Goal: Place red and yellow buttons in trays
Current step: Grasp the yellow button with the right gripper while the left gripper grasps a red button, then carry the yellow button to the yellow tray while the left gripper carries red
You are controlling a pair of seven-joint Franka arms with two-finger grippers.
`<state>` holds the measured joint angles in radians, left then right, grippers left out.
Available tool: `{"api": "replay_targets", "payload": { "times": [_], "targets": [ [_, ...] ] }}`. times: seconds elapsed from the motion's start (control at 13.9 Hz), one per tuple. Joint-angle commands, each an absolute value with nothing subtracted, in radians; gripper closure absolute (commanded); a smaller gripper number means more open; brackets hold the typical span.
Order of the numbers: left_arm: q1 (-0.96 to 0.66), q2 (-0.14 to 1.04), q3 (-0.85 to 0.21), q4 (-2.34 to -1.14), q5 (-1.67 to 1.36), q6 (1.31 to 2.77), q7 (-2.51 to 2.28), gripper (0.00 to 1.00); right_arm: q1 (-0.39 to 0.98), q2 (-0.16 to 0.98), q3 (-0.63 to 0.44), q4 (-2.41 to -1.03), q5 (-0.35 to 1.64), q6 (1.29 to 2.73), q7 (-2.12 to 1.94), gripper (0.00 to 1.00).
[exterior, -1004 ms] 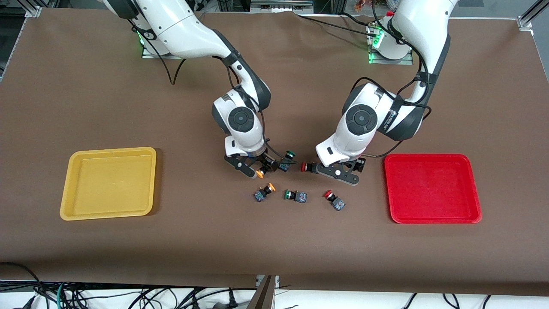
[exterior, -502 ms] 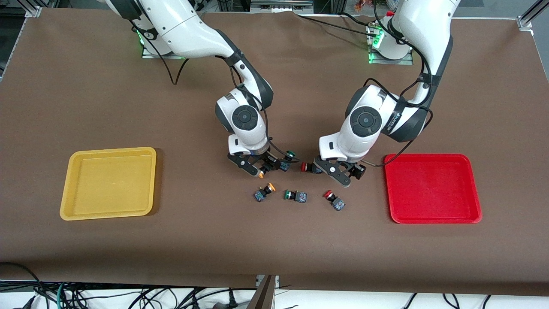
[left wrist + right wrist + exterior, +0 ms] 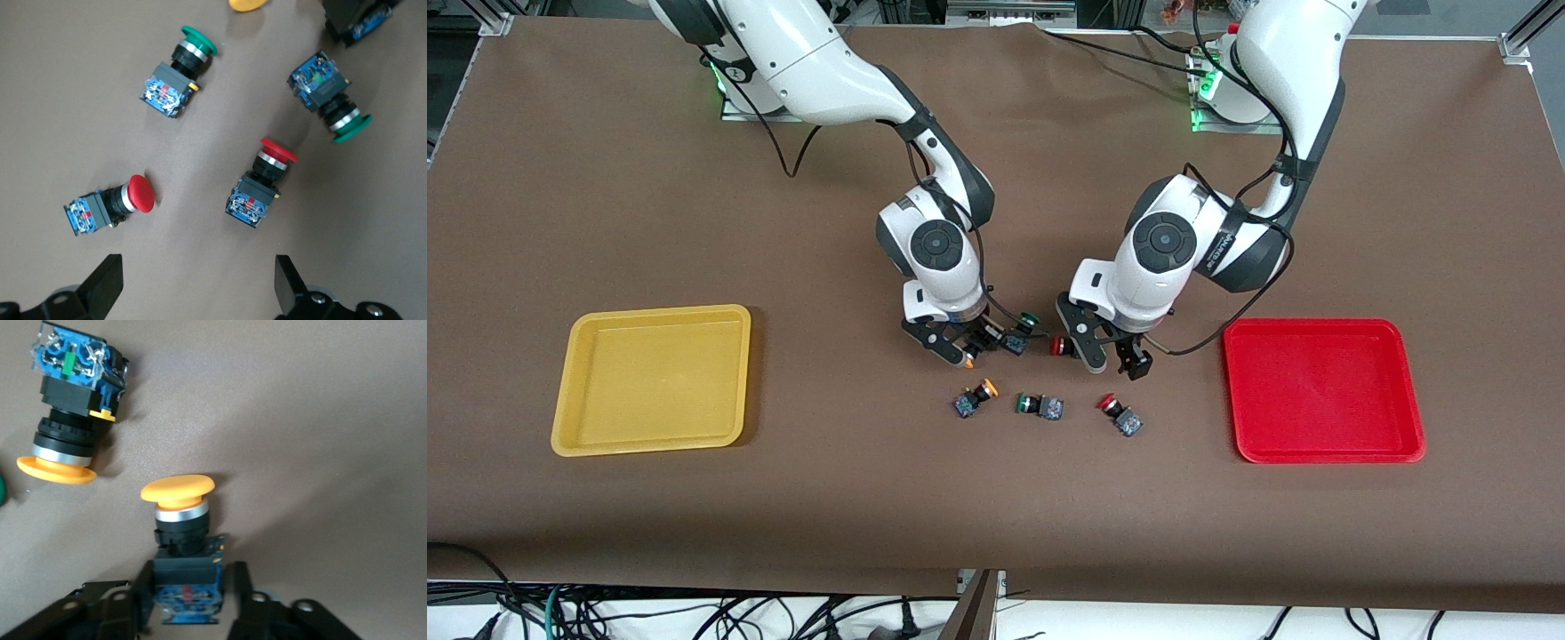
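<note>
My right gripper (image 3: 961,349) is low over the middle of the table, its fingers (image 3: 133,600) closing on the dark body of a yellow button (image 3: 179,492) that lies on the cloth. A second yellow button (image 3: 975,397) lies nearer the front camera. My left gripper (image 3: 1113,357) hangs open well above the table, nothing between its fingers (image 3: 107,283). One red button (image 3: 1060,345) lies beside it toward the right arm's end, another red button (image 3: 1120,416) nearer the camera. The yellow tray (image 3: 560,427) and the red tray (image 3: 1409,444) hold nothing.
Two green-capped buttons lie among the others: one green button (image 3: 1023,331) right beside the right gripper, the other green button (image 3: 1039,406) between the nearer yellow and red ones. The trays sit at the two ends of the brown cloth.
The right gripper's fingers are closing onto the yellow button's body. The left gripper has swung and shifted toward the right arm's end, closer to the red buttons, staying open.
</note>
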<state>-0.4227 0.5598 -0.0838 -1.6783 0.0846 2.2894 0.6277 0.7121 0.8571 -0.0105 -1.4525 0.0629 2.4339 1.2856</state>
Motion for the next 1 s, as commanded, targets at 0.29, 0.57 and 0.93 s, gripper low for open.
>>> {"api": "replay_targets", "payload": {
  "times": [0.29,0.57,0.93],
  "targets": [
    [-0.431,0.638,-0.104,-1.684,0.074,2.371,0.868,0.0,0.677,0.809,-0.037,-1.445,0.029,2.41,1.177,0.88],
    [-0.457,0.698,-0.106,-1.686,0.078,2.42,0.893,0.0,0.553,0.713,-0.04,-1.447,0.032,2.196,0.886,0.88],
    [-0.469,0.762,-0.106,-1.683,0.078,2.479,0.888,0.0,0.41,0.655,-0.142,-1.448,0.035,2.025,0.406,0.88]
  ]
}}
